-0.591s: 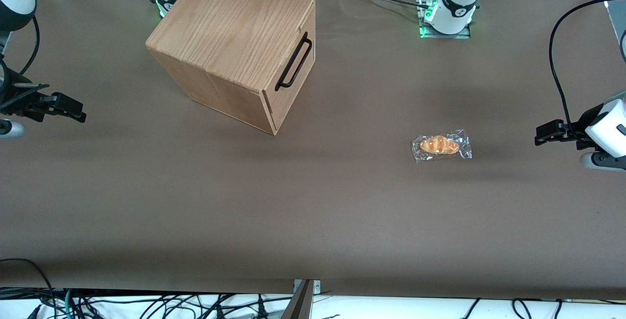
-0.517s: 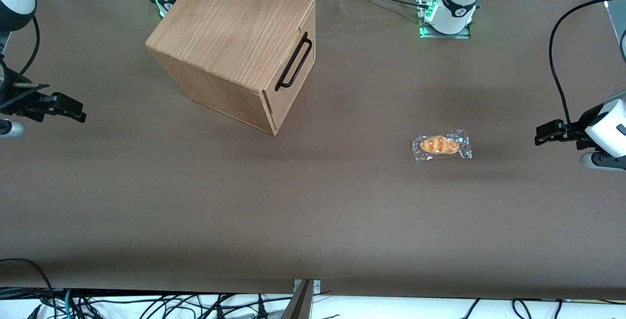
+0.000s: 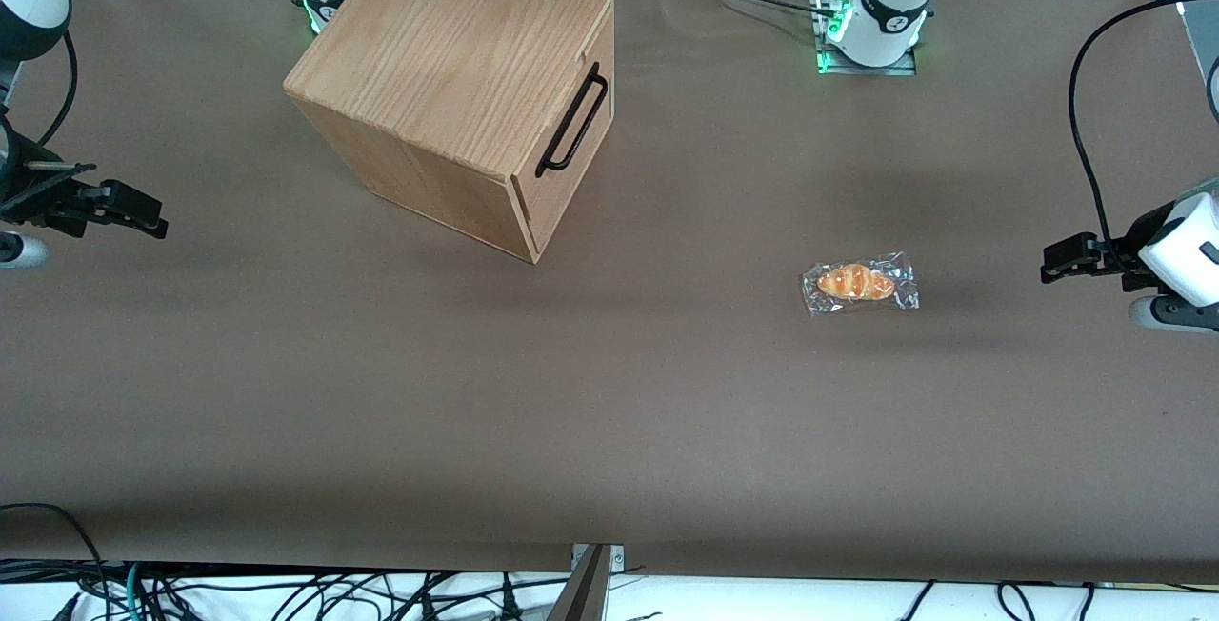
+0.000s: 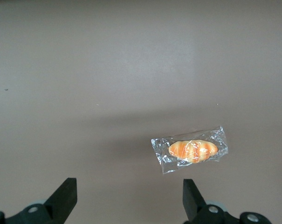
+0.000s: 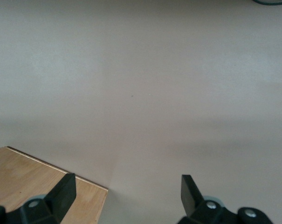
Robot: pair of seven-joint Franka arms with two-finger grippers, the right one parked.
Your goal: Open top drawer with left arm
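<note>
The oak cabinet (image 3: 457,59) stands on the table toward the parked arm's end, turned at an angle. Its top drawer (image 3: 585,150) sits flush in the cabinet, and a thin black bar handle (image 3: 571,121) runs along the drawer's front panel. The left arm's gripper (image 3: 1052,264) hovers high over the table at the working arm's end, far from the drawer. It is open, with nothing between its black fingertips (image 4: 66,189). The left wrist view shows the gripper (image 4: 129,191) above brown table; the drawer is out of that view.
A bread roll in a clear wrapper (image 3: 860,283) lies on the table between the gripper and the cabinet, and it is also in the left wrist view (image 4: 193,150). The working arm's base (image 3: 881,11) stands farther from the camera. The right wrist view catches a corner of the cabinet top (image 5: 38,186).
</note>
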